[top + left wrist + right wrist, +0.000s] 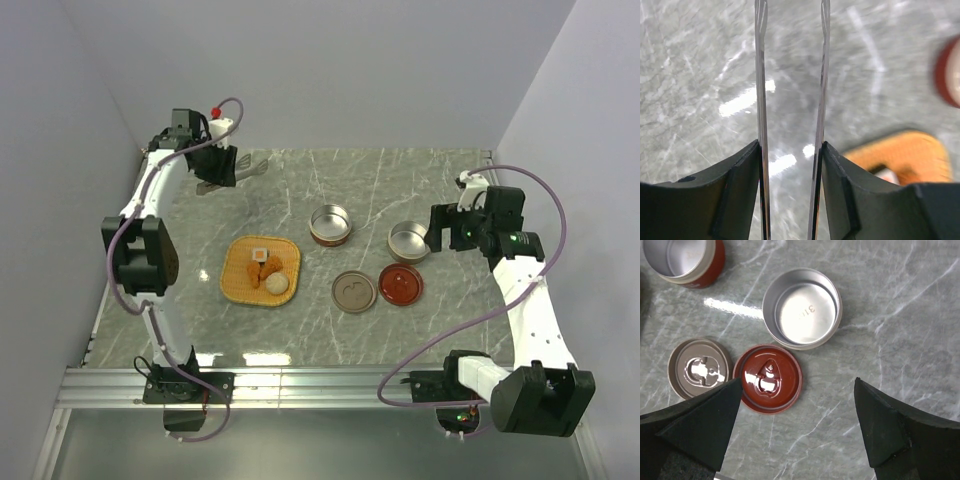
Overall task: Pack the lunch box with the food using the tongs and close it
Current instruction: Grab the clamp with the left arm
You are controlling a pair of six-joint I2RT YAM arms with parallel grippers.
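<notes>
Grey marble desk between pale walls carries all the things; the main danger, as I judge it, is at the left hand, which grips the tongs with one thin steel arm lying flat against the inside of each finger; this metal looks smooth and narrow, so the tongs could turn or slide in the grip when they are carried, and then their tips would not meet on a piece; if the hand presses too much, the tips close before they reach the food, and if too little, the tongs may drop on the desk; the pale ball looks round and smooth, so it may roll from the tips or fall on the way to the lunch box; the orange-brown nuggets look rougher and easier to pinch; the white square with a brown top is the smallest target; all the food sits together on the woven tray at the middle-left of the desk, well apart from the left hand at the far left corner; the tongs are long, slender and shiny, their arms almost parallel; the right hand hangs wide open and holds nothing, above the red lid and the silver tin; it could knock them if it comes lower.
</notes>
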